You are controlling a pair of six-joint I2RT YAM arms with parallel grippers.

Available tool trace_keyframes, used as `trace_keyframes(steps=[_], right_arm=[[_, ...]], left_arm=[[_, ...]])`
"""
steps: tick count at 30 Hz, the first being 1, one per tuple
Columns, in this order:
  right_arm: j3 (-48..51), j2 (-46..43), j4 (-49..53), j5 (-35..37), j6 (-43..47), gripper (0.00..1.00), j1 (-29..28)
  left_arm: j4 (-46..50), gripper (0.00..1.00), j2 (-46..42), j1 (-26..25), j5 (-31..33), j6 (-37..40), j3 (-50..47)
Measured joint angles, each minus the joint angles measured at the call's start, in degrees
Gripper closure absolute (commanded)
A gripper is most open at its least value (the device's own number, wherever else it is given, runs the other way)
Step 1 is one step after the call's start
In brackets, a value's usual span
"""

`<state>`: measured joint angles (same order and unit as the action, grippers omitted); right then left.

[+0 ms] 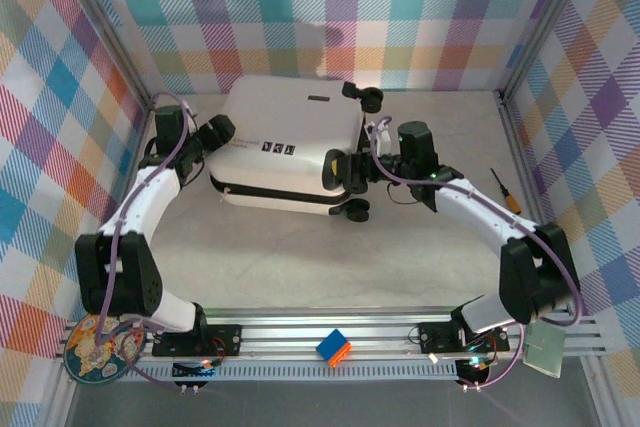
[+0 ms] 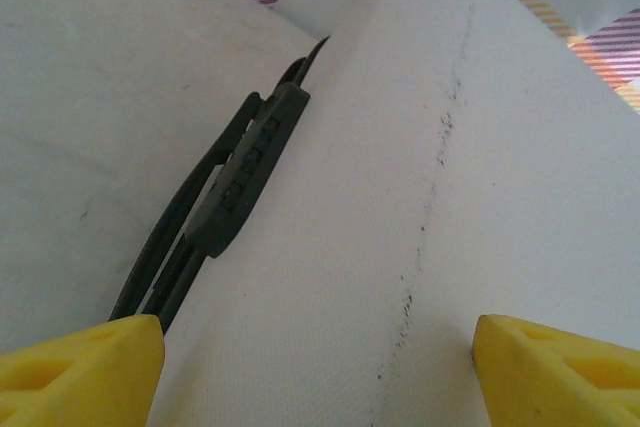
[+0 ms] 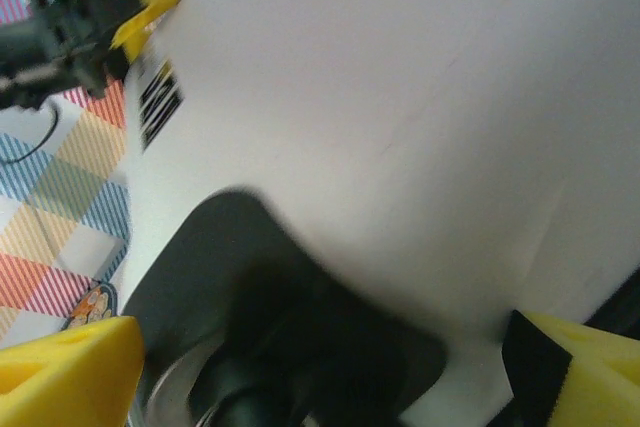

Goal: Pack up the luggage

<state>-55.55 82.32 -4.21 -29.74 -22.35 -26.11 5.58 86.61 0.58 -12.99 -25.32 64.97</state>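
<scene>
The left hand stands with fingers apart at the left end of the luggage, beside its handle. The luggage lies closed, mid-counter. The right hand, fingers likewise apart, faces a wheel. To shift the case, press both ends evenly (probably clear of the wheel) to prevent pivoting.

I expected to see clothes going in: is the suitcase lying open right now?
No, the luggage lies shut, its two white halves together along the black seam on its near side.
</scene>
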Motion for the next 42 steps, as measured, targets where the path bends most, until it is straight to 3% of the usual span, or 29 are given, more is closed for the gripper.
trace_keyframes(steps=[4,12,21,29,35,42], right_arm=[[5.4,-5.07,-0.44,0.0,-2.27,0.08,-4.63],[9.25,-10.03,0.61,3.82,-5.22,0.11,-10.36],[9.31,-12.2,4.31,7.04,-3.23,0.05,-12.09],[9.27,-18.01,10.82,15.21,0.39,0.02,-11.56],[9.2,-17.42,12.55,15.78,1.6,0.15,-11.37],[9.03,-14.71,12.15,14.47,1.42,0.45,-11.13]], left_arm=[[-3.15,0.22,8.41,-0.9,-3.58,-0.44,6.93],[-5.05,0.21,19.91,-4.5,-4.35,-0.35,19.54],[7.48,0.2,22.84,-6.71,-0.59,3.34,31.01],[12.92,0.2,12.72,-7.39,6.29,4.33,24.41],[12.28,0.19,-2.71,-11.04,10.14,3.45,9.7],[13.66,0.19,-15.78,-23.23,13.14,1.99,-3.19]])
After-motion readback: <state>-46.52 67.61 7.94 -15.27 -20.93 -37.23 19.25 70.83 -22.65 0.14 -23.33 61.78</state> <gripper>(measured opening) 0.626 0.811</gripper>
